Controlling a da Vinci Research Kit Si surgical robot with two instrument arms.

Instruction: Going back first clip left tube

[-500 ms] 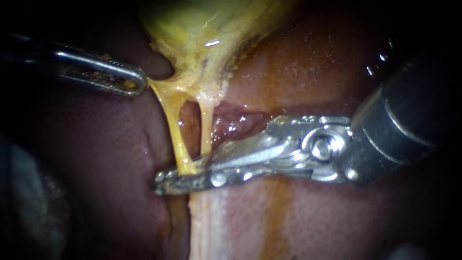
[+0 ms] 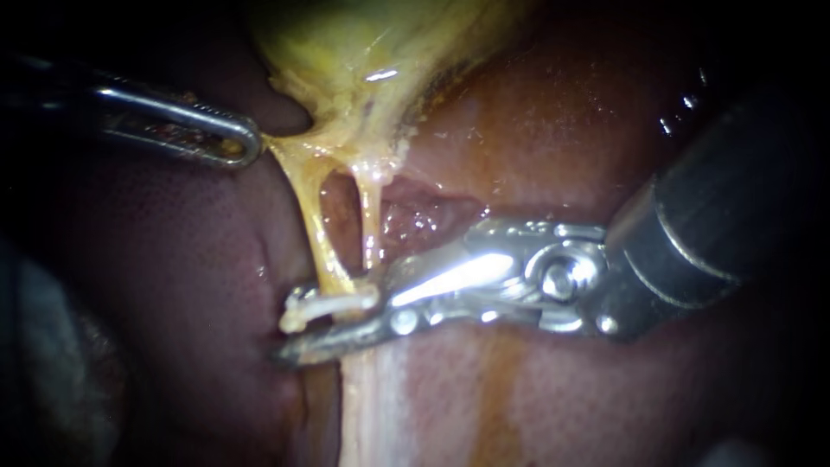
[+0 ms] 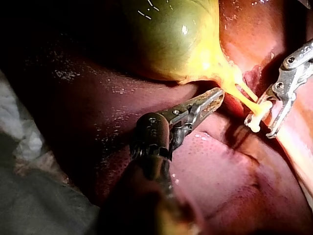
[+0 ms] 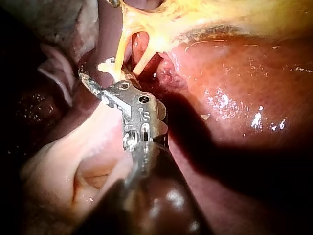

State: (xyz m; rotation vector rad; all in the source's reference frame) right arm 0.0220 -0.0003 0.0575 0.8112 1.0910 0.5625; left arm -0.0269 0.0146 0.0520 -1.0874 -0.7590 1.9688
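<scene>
My steel-tipped right instrument (image 2: pixel 337 322): jaws apart, one on either side of the thin yellow left tube (image 2: pixel 313 225). A small white clip (image 2: pixel 333 304) lies across the lower end of that tube, between the jaws. My left instrument (image 2: pixel 233 138), above and left of the tube: jaws clamped on the edge of the yellow-green gallbladder (image 2: pixel 363 60). The dark red liver (image 2: pixel 173 277) lies behind the tube.

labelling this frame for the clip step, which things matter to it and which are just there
Job: clip; left tube; right instrument, jaws open.
Just there: right tube; liver; gallbladder; left instrument.
</scene>
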